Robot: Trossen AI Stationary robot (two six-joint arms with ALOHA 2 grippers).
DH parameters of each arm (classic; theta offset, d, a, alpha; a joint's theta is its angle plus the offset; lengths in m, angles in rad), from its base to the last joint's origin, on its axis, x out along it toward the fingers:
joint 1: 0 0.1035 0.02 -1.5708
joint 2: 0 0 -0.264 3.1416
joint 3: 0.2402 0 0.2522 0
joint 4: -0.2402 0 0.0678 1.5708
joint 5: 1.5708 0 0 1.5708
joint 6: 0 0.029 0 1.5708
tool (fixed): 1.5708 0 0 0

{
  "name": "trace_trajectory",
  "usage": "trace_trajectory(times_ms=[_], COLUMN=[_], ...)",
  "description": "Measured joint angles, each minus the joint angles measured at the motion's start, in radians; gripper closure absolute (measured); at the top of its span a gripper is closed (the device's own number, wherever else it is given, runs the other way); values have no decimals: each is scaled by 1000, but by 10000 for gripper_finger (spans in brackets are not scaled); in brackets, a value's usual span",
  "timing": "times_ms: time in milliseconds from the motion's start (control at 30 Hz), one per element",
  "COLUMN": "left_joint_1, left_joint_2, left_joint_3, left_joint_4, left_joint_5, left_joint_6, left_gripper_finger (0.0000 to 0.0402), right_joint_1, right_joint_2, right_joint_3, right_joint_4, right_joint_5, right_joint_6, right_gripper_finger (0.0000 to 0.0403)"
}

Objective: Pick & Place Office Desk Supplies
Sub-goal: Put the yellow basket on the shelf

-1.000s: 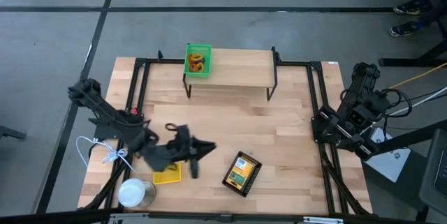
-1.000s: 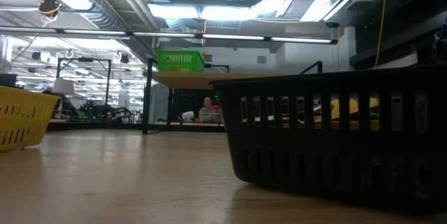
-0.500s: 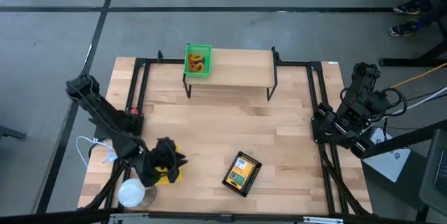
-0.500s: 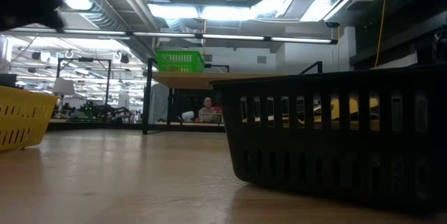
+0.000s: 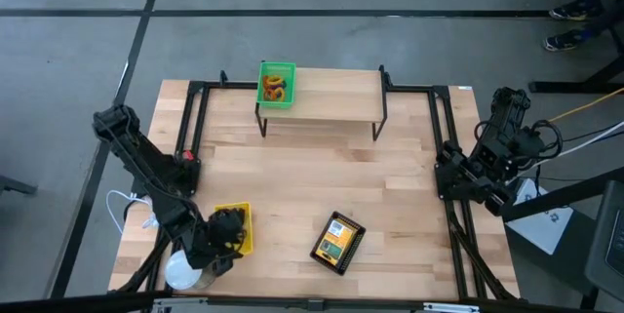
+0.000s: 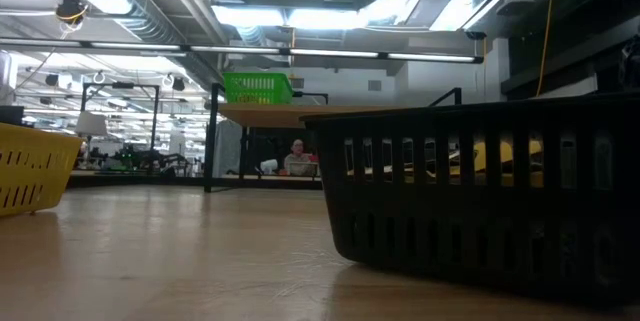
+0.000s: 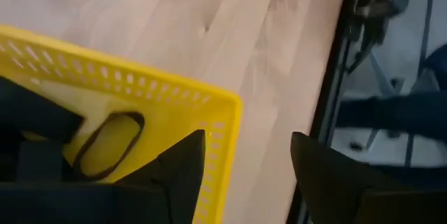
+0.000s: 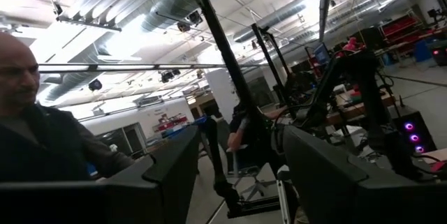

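The yellow tray (image 5: 237, 215) lies near the table's front left, with a black clip (image 7: 105, 144) inside it. My left gripper (image 5: 225, 231) hangs over the tray, tilted down and open (image 7: 248, 140): one finger over the tray's inside, the other beyond its rim over the wood, with the tray's corner (image 7: 234, 105) in the gap. The black mesh tray (image 5: 337, 242) holds a printed box (image 5: 335, 240). A green tray (image 5: 276, 84) with orange loops sits on the raised shelf. My right gripper (image 8: 241, 175) is open at the right edge, pointing up into the room.
A white round can (image 5: 185, 272) stands just beside the yellow tray at the front left corner, and a white cord (image 5: 132, 211) lies at the left edge. The shelf (image 5: 331, 94) stands at the far middle. A person (image 8: 28, 112) shows beyond the table.
My left gripper has swung from the middle of the table toward the near left corner, gone down and tipped its fingers downward over the yellow tray. The trays have stayed in place.
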Motion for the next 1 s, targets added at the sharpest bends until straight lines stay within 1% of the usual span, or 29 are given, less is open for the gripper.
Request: trace_trajectory(times_ms=[233,300,467,600,767,833,967,1000], left_joint_1=[13,14,22,43,87,109,171,183], left_joint_2=[7,12,11,11,11,11,11,11], left_joint_3=[0,0,0,0,0,0,0,0], left_joint_4=[-9,-24,-67,-58,-60,-60,-63,-63], left_joint_5=[77,105,130,136,200,251,432,458], left_joint_6=[45,45,46,88,138,122,-26,-47], left_gripper_finger=[173,172,171,171,171,171,171,171], right_joint_1=[0,0,0,0,0,0,0,0], right_joint_2=[0,0,0,0,0,0,0,0], right_joint_3=[0,0,0,0,0,0,0,0], right_joint_4=[0,0,-2,-15,-19,-19,-18,-18], right_joint_5=[5,15,15,15,15,15,15,15], right_joint_6=[0,-1,-5,-3,-1,-1,5,7], right_gripper_finger=[191,191,191,191,191,191,191,191])
